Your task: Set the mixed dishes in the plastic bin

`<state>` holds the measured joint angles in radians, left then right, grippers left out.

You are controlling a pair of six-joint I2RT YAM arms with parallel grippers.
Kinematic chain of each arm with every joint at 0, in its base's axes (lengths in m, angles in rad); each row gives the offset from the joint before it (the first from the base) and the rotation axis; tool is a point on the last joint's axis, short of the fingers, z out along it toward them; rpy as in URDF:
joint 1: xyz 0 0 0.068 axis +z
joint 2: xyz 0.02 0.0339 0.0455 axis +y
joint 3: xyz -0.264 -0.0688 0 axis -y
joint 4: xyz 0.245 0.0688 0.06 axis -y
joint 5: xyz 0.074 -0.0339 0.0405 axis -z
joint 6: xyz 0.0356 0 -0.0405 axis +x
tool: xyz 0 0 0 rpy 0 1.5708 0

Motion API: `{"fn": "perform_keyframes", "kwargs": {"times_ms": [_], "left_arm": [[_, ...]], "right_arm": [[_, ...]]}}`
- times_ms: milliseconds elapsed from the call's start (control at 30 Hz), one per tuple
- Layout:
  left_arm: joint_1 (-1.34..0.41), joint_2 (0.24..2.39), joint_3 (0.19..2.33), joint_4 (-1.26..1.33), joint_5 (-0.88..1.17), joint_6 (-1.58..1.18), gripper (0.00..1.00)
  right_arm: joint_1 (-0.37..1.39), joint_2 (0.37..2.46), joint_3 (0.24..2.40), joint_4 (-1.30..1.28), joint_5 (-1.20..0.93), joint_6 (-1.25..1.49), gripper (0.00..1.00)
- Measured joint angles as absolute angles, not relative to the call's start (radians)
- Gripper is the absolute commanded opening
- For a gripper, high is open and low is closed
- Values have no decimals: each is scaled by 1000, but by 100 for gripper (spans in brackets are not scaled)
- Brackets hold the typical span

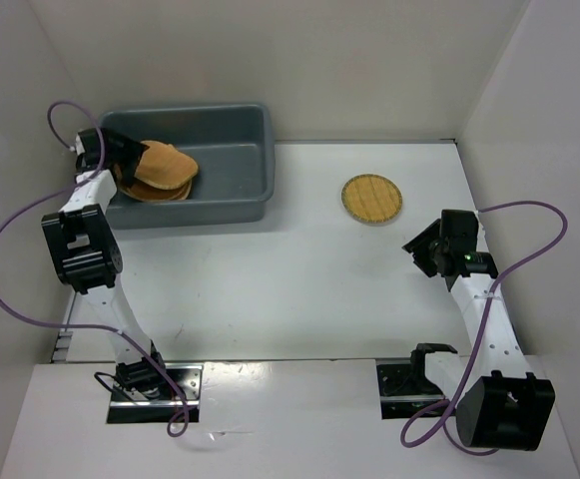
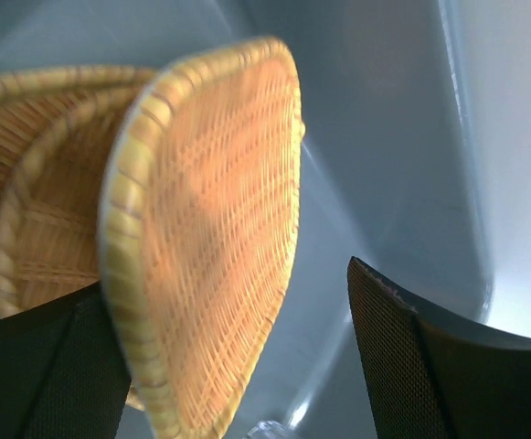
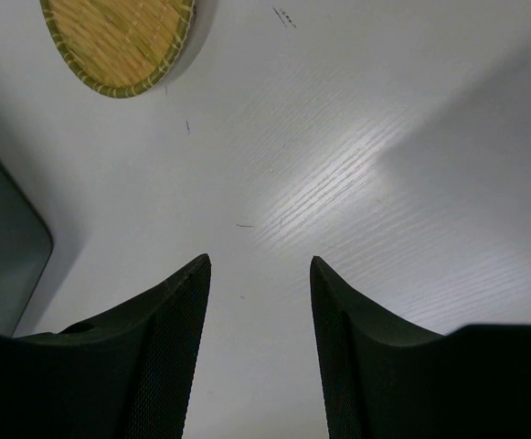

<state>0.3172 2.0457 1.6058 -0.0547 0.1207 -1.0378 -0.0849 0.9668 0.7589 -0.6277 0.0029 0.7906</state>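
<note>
Woven plates [image 1: 160,175] lie stacked in the blue-grey plastic bin [image 1: 235,120], one tilted between the wide-open, ungripping jaws of the left gripper [image 2: 224,274]: apparently a drop-off. Next, the empty, part-open right gripper [image 3: 260,262] likely must reach the round plate [image 1: 372,198] on the table [image 1: 270,279].

I see a blue-grey bin [image 1: 238,140]. The big plates [image 1: 160,172] are orange and woven. The little plate [image 1: 372,199] is yellow with a greenish rim. My fingers [image 3: 160,357] are black with tiny dots.

Spread wide: left pincer [image 2: 221,279]; half open: right pincer [image 3: 258,261].
</note>
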Motion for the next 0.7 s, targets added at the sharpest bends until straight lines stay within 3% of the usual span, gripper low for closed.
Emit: {"fn": "perform_keyframes", "kwargs": {"times_ms": [433,700], "left_arm": [[316,1957,1741,-270,-107,-786,93],[316,1914,1739,-295,-137,-704,95]], "right_arm": [[-85,965,759,-628,3,791,54],[-85,961,759,-628,2,789,54]]}}
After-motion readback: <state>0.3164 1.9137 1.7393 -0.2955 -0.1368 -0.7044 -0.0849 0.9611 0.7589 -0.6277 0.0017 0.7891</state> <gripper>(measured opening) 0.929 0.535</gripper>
